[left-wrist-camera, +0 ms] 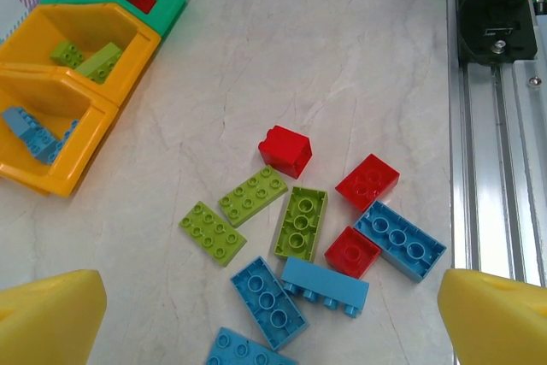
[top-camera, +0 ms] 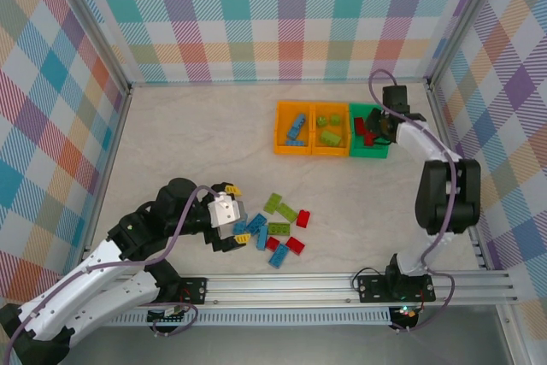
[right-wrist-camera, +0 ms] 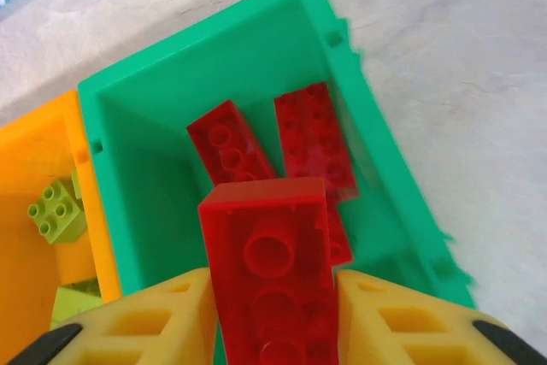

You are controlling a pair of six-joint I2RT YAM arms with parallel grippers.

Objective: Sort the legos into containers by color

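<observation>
We see pastel plaid walls (top-camera: pixel 291 14) and a pale marbled table (top-camera: pixel 197 143). Far right, two orange bins (top-camera: pixel 312 130) hold blue bricks (top-camera: pixel 297 129) and lime bricks (top-camera: pixel 330 137), the green bin (right-wrist-camera: pixel 256 49) red bricks (right-wrist-camera: pixel 226 147). Nearer, loose bricks (left-wrist-camera: pixel 299 221) are blue, lime, red. The right gripper (right-wrist-camera: pixel 273 284) has yellow fingers (right-wrist-camera: pixel 154 322) clasping a red brick (right-wrist-camera: pixel 269 228).

Pale marbled table (top-camera: pixel 188 151) — three bins (top-camera: pixel 313 129) side by side, loose legos (top-camera: pixel 279 229) scattered near its front edge

No writing, label, brand, number or sign can be read on anything here. Even the studs of the red plastic brick (right-wrist-camera: pixel 272 288), seen close up in the right wrist view, are too soft in focus to show any legible embossed mark.
</observation>
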